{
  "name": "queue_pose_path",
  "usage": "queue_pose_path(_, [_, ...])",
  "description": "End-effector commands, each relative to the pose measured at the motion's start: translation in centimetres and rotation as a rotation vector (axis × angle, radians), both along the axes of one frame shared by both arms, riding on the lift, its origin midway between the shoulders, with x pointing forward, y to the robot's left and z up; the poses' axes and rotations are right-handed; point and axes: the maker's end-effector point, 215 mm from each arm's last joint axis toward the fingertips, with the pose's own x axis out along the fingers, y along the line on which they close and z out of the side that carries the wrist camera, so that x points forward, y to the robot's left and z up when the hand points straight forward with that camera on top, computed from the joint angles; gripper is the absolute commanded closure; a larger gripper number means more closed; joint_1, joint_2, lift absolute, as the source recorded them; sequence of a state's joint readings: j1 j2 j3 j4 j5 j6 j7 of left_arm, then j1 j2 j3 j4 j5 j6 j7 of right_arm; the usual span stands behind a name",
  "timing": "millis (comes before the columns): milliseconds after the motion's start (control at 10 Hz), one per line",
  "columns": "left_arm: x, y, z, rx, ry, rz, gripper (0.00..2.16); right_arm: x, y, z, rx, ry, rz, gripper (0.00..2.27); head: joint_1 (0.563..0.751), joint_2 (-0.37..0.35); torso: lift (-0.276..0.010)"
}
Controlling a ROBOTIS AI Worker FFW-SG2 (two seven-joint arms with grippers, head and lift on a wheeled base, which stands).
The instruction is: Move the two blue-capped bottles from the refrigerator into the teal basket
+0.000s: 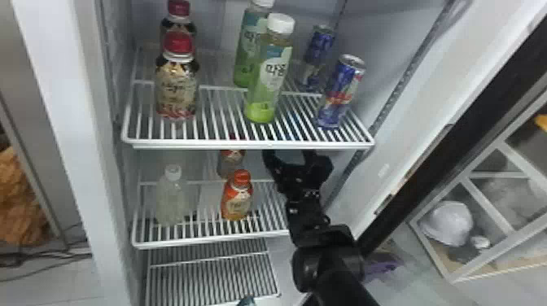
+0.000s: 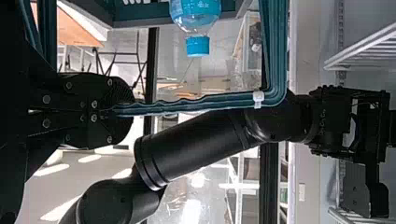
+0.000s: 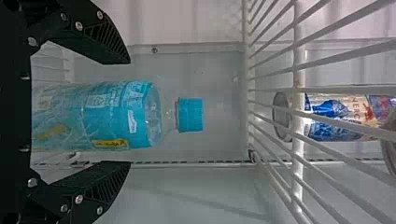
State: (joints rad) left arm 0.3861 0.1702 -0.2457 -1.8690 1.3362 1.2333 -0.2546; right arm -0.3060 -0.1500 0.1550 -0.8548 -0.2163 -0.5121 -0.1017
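In the head view my right gripper (image 1: 291,158) stands open inside the refrigerator, above the middle shelf's right side. In the right wrist view a blue-capped bottle (image 3: 112,112) lies between the spread fingers of my right gripper (image 3: 130,113), with space visible between bottle and fingertips. The left wrist view has my left gripper (image 2: 112,110) shut on the teal basket's handle (image 2: 205,100). Another blue-capped bottle (image 2: 194,11) shows at the teal basket (image 2: 140,19), its cap within the handle's loop; its lower part is cut off.
Wire shelves (image 1: 244,143) span the refrigerator. The upper one holds a red-capped bottle (image 1: 177,87), green bottles (image 1: 266,77) and cans (image 1: 340,93). Lower stand an orange bottle (image 1: 237,197) and a clear bottle (image 1: 171,199). The frame (image 1: 407,150) borders the right side.
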Motion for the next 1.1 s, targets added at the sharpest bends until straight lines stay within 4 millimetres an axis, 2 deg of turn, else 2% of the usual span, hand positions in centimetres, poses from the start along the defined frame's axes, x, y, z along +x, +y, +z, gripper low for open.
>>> queue_pose_path(0, [0.1,-0.1,0.0,-0.002,-0.001,0.001,1.17,0.7,-0.1,0.4,-0.009,0.006,0.002,0.27,0.695,-0.35,-0.136])
queue_pose_path(400, [0.2,0.0,0.1,-0.003,-0.001,0.003,1.17,0.9,0.3,-0.2,-0.022,0.028,0.015,0.55,0.695,-0.35,-0.136])
queue_pose_path(600, [0.0,0.1,0.0,-0.003,0.004,0.004,1.17,0.5,0.1,-0.6,-0.022,0.035,0.011,0.59,0.695,-0.35,-0.136])
queue_pose_path(1000, [0.0,0.2,-0.1,-0.004,0.008,0.009,1.17,-0.6,0.0,0.4,-0.038,-0.007,0.02,0.63,0.695,-0.35,-0.136])
